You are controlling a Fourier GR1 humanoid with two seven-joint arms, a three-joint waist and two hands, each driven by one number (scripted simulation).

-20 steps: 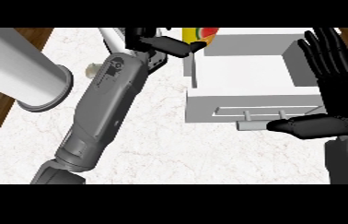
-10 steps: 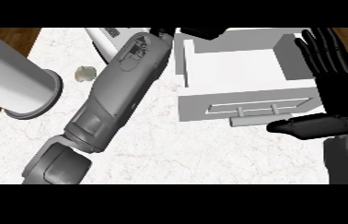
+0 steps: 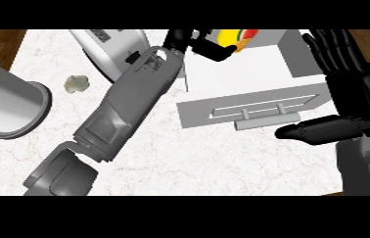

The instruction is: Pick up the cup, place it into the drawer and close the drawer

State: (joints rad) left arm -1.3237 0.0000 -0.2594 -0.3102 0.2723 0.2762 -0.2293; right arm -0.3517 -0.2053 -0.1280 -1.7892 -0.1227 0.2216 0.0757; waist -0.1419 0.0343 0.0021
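Head view: the left hand (image 3: 189, 40) is curling its fingers (image 3: 214, 51) round the yellow cup (image 3: 234, 36), which is sitting at their tips above the open drawer (image 3: 217, 107). Lowering it well inside before releasing seems wise. The right hand (image 3: 339, 65) is resting beside the drawer, fingers straight.

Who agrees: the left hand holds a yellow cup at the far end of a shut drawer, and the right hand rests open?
Wrong on the drawer: the head view shows it open, its inside showing. The left hand does hold the yellow cup at its far end, and the right hand rests open.
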